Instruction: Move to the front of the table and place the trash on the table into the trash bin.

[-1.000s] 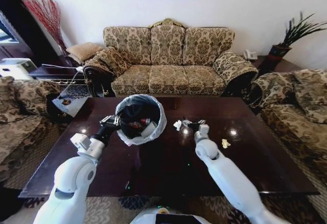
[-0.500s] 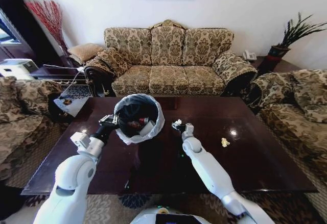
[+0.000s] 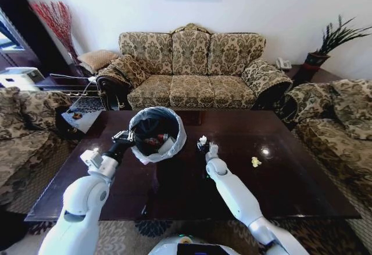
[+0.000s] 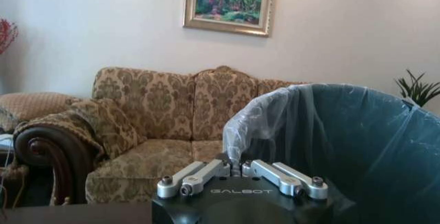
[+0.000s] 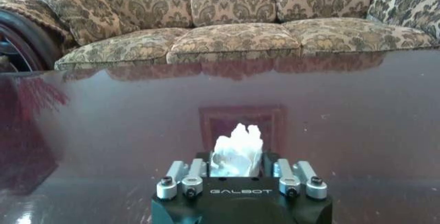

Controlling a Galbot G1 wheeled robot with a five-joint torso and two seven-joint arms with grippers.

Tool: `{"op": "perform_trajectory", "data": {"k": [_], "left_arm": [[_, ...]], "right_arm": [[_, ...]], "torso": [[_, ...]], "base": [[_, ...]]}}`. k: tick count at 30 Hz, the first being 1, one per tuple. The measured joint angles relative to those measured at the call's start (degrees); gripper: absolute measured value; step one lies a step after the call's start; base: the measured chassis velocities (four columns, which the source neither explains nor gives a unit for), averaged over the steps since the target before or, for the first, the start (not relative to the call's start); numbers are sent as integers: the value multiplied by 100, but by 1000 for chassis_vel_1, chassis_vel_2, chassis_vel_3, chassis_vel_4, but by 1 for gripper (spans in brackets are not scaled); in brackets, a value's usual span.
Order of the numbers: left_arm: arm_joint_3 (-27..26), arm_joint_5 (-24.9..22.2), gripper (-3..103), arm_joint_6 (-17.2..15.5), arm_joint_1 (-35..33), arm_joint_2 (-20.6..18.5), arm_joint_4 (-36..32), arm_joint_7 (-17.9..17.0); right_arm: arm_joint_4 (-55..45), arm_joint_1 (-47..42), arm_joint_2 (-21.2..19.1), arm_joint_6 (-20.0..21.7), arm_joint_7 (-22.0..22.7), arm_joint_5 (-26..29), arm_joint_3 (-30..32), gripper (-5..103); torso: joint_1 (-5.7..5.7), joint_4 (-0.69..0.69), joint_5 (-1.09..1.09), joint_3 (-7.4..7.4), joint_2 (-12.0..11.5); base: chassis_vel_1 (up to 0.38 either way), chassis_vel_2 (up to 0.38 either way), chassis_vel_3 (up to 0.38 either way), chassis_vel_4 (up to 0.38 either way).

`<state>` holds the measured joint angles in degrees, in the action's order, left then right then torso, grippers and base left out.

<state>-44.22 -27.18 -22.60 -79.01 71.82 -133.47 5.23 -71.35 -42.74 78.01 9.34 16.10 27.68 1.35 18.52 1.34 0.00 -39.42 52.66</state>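
— On the table point(image 3: 302, 173), what is where?
— A crumpled white paper point(image 5: 236, 154) sits clamped in the right gripper point(image 3: 203, 145), just right of the trash bin point(image 3: 156, 134). The left gripper point(image 3: 124, 137) is clenched on the bin's bag-lined rim. A small yellowish scrap point(image 3: 256, 162) lies farther right.

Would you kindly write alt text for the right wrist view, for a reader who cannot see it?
The right pincer grips a crumpled white paper above the glossy dark-brown table. A patterned sofa stands beyond the table's far edge and is mirrored in its surface.
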Motion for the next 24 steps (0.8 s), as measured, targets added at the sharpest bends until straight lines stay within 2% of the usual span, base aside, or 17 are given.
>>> {"op": "perform_trajectory", "data": {"k": [2, 4, 5, 7, 9, 11, 13, 14, 15, 18, 19, 21, 22, 24], "left_arm": [[10, 6, 3, 1, -3, -5, 0, -1], [12, 8, 3, 1, -4, -7, 0, -1], [19, 12, 3, 1, -4, -9, 0, -1], [24, 16, 3, 1, -2, -10, -13, -3], [25, 18, 3, 1, -1, -10, -22, -4], [29, 19, 3, -1, -4, -8, -54, -5], [29, 19, 3, -1, -7, -7, -60, -6], [29, 19, 3, -4, -17, -6, -69, -7], [29, 19, 3, -4, -17, -6, -69, -7], [51, 23, 3, -8, -25, -10, -58, -8], [51, 23, 3, -8, -25, -10, -58, -8], [101, 36, 3, -17, -5, -22, -10, -7], [101, 36, 3, -17, -5, -22, -10, -7], [150, 83, 3, -27, 28, -43, 49, -2]], "right_arm": [[7, -2, 2, 8, -17, 11, 21, 35], [2, -4, -1, 16, -24, 20, 24, 35], [-37, -18, -16, 44, -29, 60, 26, 24], [-128, -22, -46, 69, -20, 133, 32, 13], [-168, -21, -56, 77, -2, 166, 44, 13], [-471, -7, -119, 84, 202, 321, 95, 3], [-639, -1, -158, 98, 282, 395, 107, 2], [-1263, 48, -331, 181, 481, 626, 113, 1], [-1263, 48, -331, 181, 481, 626, 113, 1], [-2792, 366, -857, 514, 753, 1266, -17, 1], [-2792, 366, -857, 514, 753, 1266, -17, 1], [-3679, 688, -1214, 670, 725, 1574, -143, 1], [-3679, 688, -1214, 670, 725, 1574, -143, 1], [-4239, 1120, -1514, 750, 534, 1869, -372, 1]], "torso": [[0, 0, 0, 0, 0], [0, 0, 0, 0, 0], [0, 0, 0, 0, 0], [0, 0, 0, 0, 0], [0, 0, 0, 0, 0], [0, 0, 2, 0, 0], [0, 0, 2, 0, 0], [0, 0, 2, 0, 0], [0, 0, 2, 0, 0], [0, 0, 0, 0, 0], [0, 0, 0, 0, 0], [0, 2, -1, 1, 0], [0, 2, -1, 1, 0], [0, -4, 0, 0, 0]], "base": [[0, 0, 0, 0], [0, 0, 0, 0], [0, 0, 0, 0], [0, 0, 0, 0], [0, 0, 0, 0], [0, 0, 0, 0], [0, 0, 0, 0], [0, 0, 0, 0], [0, 0, 0, 0], [0, 0, 0, 0], [0, 0, 0, 0], [0, 0, 0, 0], [0, 0, 0, 0], [0, 0, 0, 0]]}}
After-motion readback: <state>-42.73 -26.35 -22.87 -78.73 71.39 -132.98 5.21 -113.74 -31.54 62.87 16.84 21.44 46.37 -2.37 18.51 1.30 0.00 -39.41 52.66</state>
